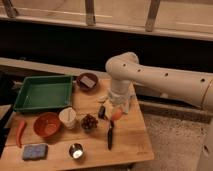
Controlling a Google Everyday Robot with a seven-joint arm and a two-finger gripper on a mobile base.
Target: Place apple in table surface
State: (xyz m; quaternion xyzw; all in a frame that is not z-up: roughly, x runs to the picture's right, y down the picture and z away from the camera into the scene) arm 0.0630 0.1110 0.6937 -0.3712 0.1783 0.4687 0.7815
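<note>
The apple point(116, 115), small and yellow-orange, sits between the fingers of my gripper point(114, 113), above the right half of the wooden slatted table surface point(131, 144). The gripper hangs below the white arm's wrist point(120, 95) and is shut on the apple. A dark finger point(102, 112) shows to the apple's left. I cannot tell whether the apple's underside touches the tabletop.
A green tray point(42, 92) stands at the back left, with a dark bowl point(87, 81) beside it. An orange bowl point(47, 124), white cup point(67, 118), dark red cluster point(89, 122), black-handled utensil point(110, 136), small metal cup point(76, 150), blue sponge point(34, 151) and chili pepper point(20, 133) lie on the table.
</note>
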